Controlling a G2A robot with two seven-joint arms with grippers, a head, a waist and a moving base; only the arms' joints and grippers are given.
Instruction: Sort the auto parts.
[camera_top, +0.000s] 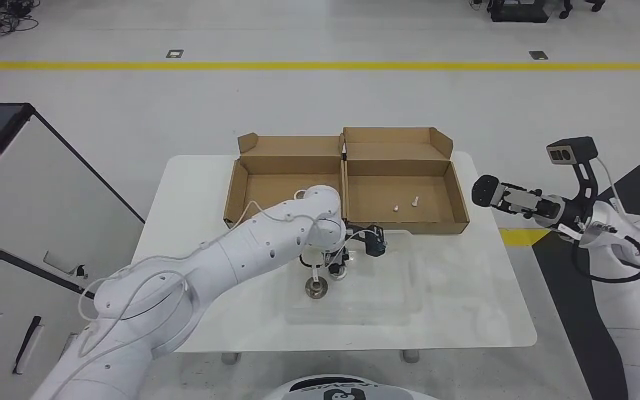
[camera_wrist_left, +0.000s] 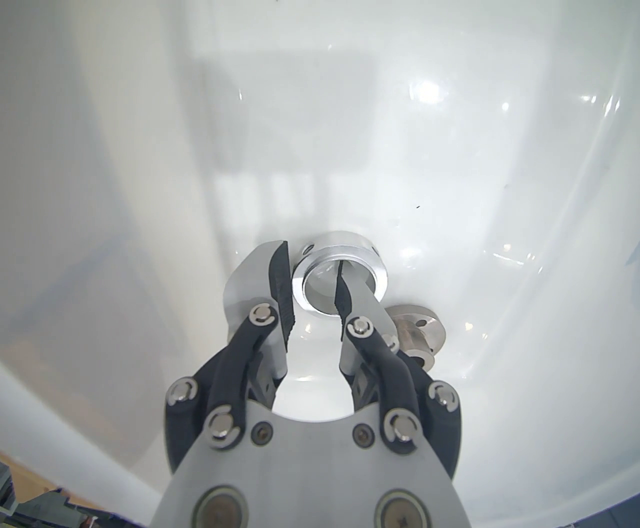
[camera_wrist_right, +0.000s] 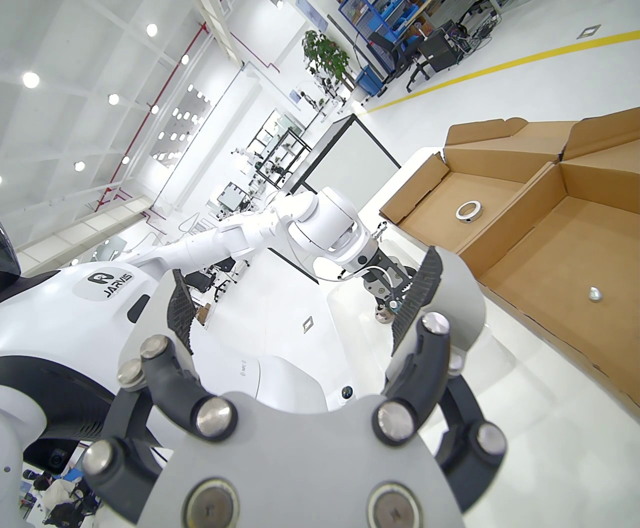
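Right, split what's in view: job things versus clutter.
Job: left gripper open astride silver ring; flanged part; left box holding second ring; right box holding small parts; right gripper.
Lying about: yellow floor line; potted plant; framed panel.

The left arm (camera_top: 215, 265) stretches forward and inward, its wrist bent so the left tool (camera_wrist_left: 312, 292) points straight down; its two black-padded fingers (camera_wrist_left: 279, 285) stand a little apart, not closed; the right arm (camera_top: 585, 215) is held out wide to the side, roughly level; the right tool (camera_wrist_right: 305, 265) faces inward toward the other arm, its fingers spread wide.
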